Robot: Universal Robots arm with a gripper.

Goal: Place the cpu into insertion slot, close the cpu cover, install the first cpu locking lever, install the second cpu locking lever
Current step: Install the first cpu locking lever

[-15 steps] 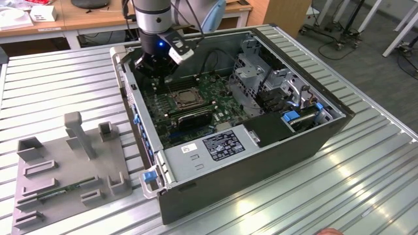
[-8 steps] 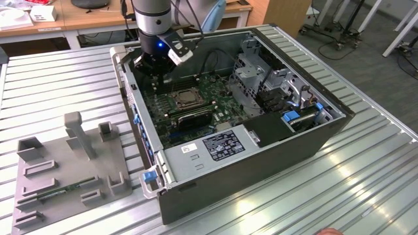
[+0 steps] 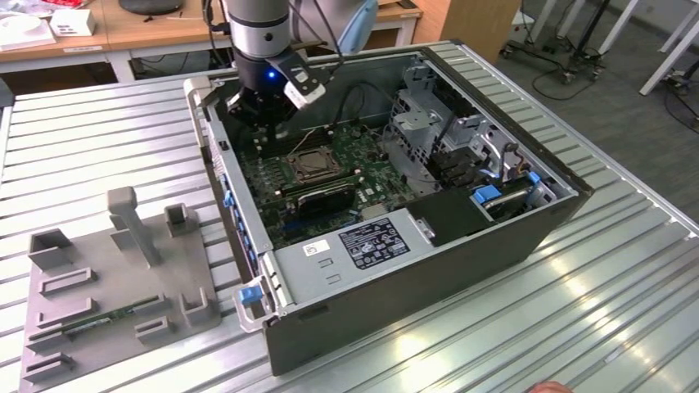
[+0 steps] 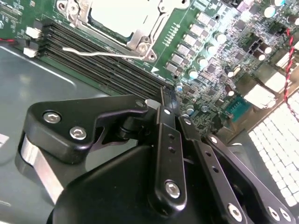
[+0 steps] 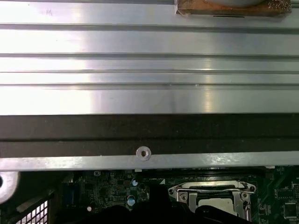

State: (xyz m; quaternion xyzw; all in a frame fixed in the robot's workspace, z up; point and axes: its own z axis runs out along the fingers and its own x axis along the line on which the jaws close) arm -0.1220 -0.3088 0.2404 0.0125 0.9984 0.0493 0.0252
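One dull silver cpu (image 4: 119, 16) lies in the insertion slot (image 3: 309, 164) mid-motherboard (image 4: 219, 70), cpu cover (image 4: 140, 45) framing it; my gripper (image 4: 168, 99), clenched on nothing, hangs tilted at the board's edge by the memory slots (image 4: 93, 65).

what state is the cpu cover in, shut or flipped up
Shut: in the second wrist view the cpu cover lies flat on the green board, the cpu showing through its window.

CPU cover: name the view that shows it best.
Second wrist view: the cover is close, its frame edge clear, though cropped. The exterior view shows the cover whole but small; the first wrist view catches part of it.
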